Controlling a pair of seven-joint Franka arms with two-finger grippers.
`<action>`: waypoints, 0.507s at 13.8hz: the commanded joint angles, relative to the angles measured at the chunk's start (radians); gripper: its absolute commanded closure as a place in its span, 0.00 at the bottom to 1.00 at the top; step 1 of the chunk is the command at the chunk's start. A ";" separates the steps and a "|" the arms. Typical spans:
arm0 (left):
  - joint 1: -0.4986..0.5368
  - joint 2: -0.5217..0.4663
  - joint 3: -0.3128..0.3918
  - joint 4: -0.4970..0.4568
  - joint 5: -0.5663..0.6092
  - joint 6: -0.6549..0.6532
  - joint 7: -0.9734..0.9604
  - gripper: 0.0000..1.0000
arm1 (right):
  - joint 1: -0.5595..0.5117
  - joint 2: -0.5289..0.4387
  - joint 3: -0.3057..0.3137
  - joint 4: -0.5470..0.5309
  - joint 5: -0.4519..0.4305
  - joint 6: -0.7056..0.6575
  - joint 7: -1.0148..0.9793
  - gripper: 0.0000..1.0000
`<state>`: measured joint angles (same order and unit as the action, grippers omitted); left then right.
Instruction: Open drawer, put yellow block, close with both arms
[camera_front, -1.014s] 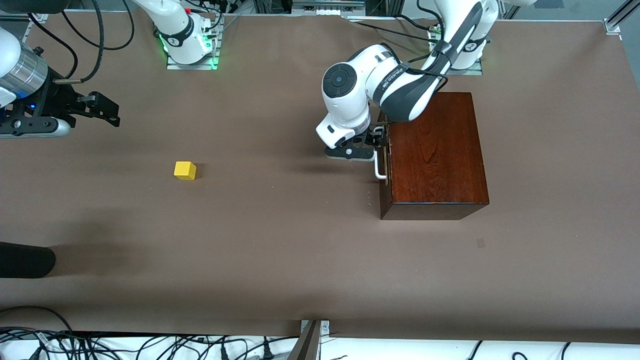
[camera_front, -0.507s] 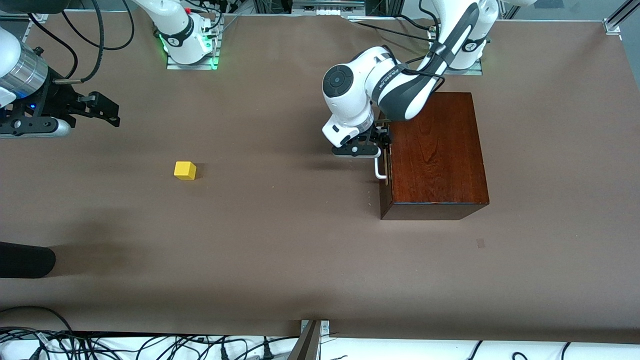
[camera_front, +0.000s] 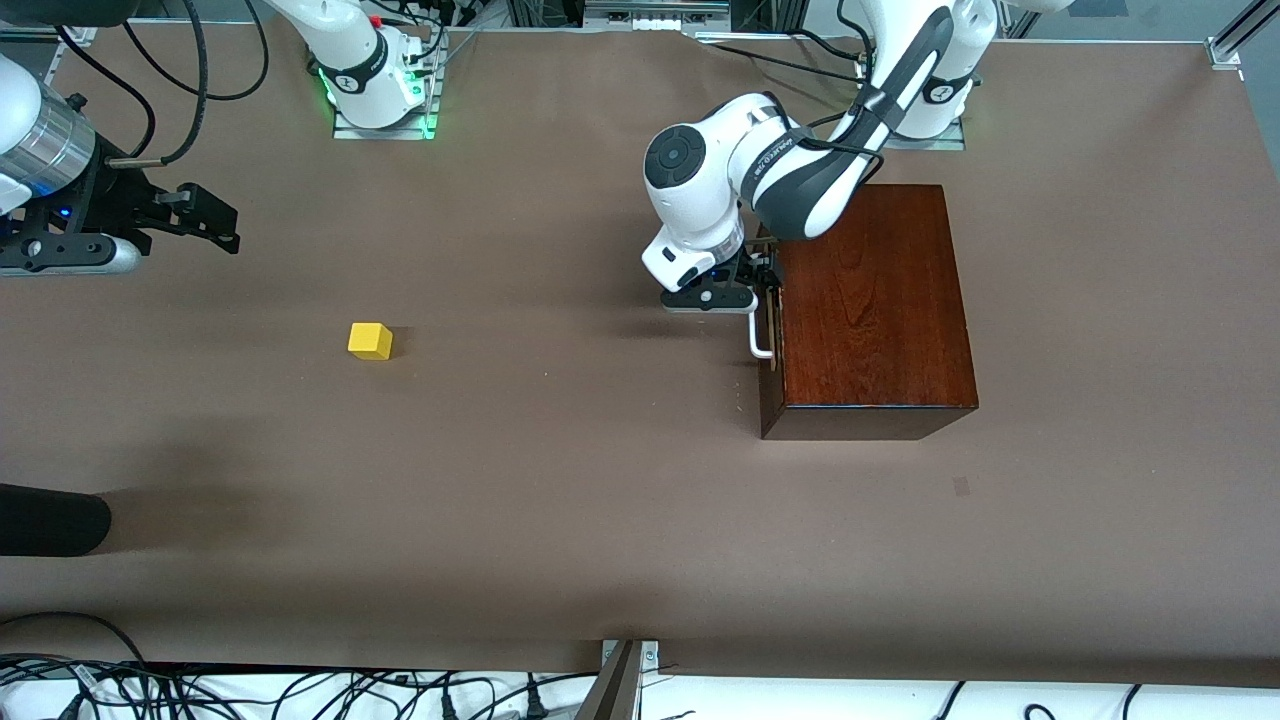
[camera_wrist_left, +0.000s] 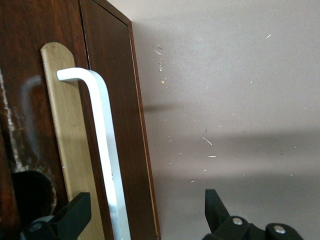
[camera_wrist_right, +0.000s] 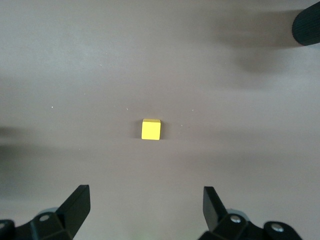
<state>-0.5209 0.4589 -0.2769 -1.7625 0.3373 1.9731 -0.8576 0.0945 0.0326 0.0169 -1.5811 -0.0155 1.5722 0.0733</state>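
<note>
The drawer (camera_wrist_left: 27, 75) sits shut in its mahogany box (camera_front: 870, 300), toward the left arm's end of the table. Its white bar handle (camera_front: 761, 338) (camera_wrist_left: 102, 145) runs down the front. My left gripper (camera_front: 762, 287) (camera_wrist_left: 145, 210) is open at the handle's upper end. One finger (camera_wrist_left: 75, 215) lies against the drawer front and the other stands off over the table, so the bar passes between them untouched. The yellow block (camera_front: 370, 341) (camera_wrist_right: 151, 129) rests on the brown table toward the right arm's end. My right gripper (camera_front: 218, 222) (camera_wrist_right: 145, 205) waits open and empty above the table, short of the block.
A black rounded object (camera_front: 50, 520) (camera_wrist_right: 307, 25) pokes in at the table edge nearer the front camera than the block. Cables (camera_front: 300, 690) run along the table's front edge. Bare table lies between the block and the box.
My left gripper has shifted toward the box, bringing its fingers around the handle's upper end. The right arm and the yellow block have not moved.
</note>
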 joint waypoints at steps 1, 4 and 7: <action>-0.005 0.012 0.004 -0.040 0.019 0.059 -0.049 0.00 | -0.006 0.016 0.006 0.026 0.005 0.005 -0.006 0.00; -0.033 0.015 0.004 -0.031 0.019 0.059 -0.072 0.00 | -0.010 0.049 0.005 0.026 0.005 0.006 -0.012 0.00; -0.031 0.017 0.005 -0.034 0.031 0.059 -0.070 0.00 | -0.010 0.061 0.005 0.024 0.003 0.017 -0.012 0.00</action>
<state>-0.5439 0.4766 -0.2768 -1.7854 0.3382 2.0077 -0.9089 0.0945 0.0794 0.0168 -1.5812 -0.0152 1.5900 0.0733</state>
